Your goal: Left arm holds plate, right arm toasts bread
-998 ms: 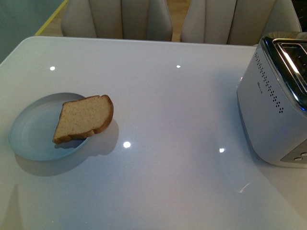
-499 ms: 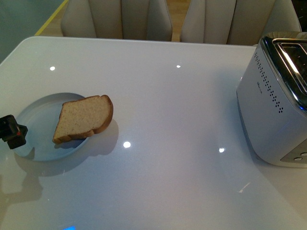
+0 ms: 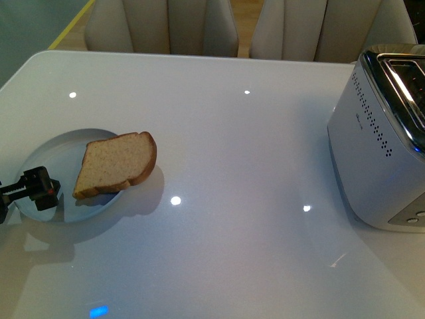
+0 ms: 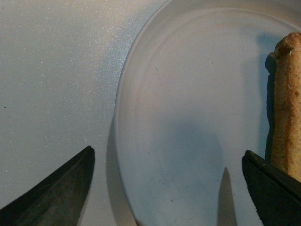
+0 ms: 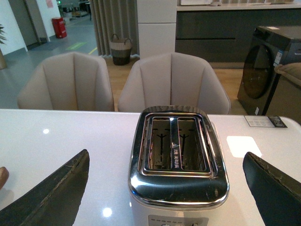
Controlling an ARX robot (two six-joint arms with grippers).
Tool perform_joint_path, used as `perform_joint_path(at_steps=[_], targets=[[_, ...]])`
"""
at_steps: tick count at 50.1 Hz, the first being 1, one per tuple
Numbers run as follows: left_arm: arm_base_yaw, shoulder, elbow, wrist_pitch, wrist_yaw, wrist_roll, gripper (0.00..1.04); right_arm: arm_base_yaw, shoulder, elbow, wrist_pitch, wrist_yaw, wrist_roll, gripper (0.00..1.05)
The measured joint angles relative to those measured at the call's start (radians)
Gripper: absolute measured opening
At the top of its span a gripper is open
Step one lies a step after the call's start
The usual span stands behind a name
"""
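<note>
A glossy white table (image 3: 232,133) fills the front view, with pale upholstered chairs (image 3: 166,26) along its far edge. A white and chrome two-slot toaster (image 3: 372,153) stands at the right edge, both slots empty. Well apart from it, at the near left, sits the pale blue-grey plate (image 3: 43,169). The bread (image 3: 116,165), a wholemeal slice, lies tilted on the plate's right side, its rounded top overhanging the rim.

The left gripper (image 3: 40,188) hovers at the plate's near-left edge. Its jaws are spread wide, one finger over bare table and the other over the dish close to the bread's crust. The right gripper (image 5: 165,153) does not show in the front view. Its own camera looks down at the toaster between widely parted, empty jaws.

The likely trouble lies in the grasp of the rim. On so slick a surface a one-sided pinch could skid or tip the plate, and the overhanging slice could then slide off. The inner finger could also nudge the crust as it closes.

A small mark on the toaster's side and a card (image 5: 265,121) beyond it are too small to read.
</note>
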Motion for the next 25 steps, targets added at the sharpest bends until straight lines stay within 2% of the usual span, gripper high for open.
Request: perform_joint_path(at_steps=[15, 25], targets=[[-0.027, 0.010, -0.001, -0.002, 0.000, -0.023, 0.46, 0.000, 0.000, 0.000, 0.000, 0.000, 0.000, 0.96], [-0.046, 0.012, -0.034, 0.034, 0.000, -0.117, 0.17, 0.000, 0.000, 0.000, 0.000, 0.000, 0.000, 0.96]])
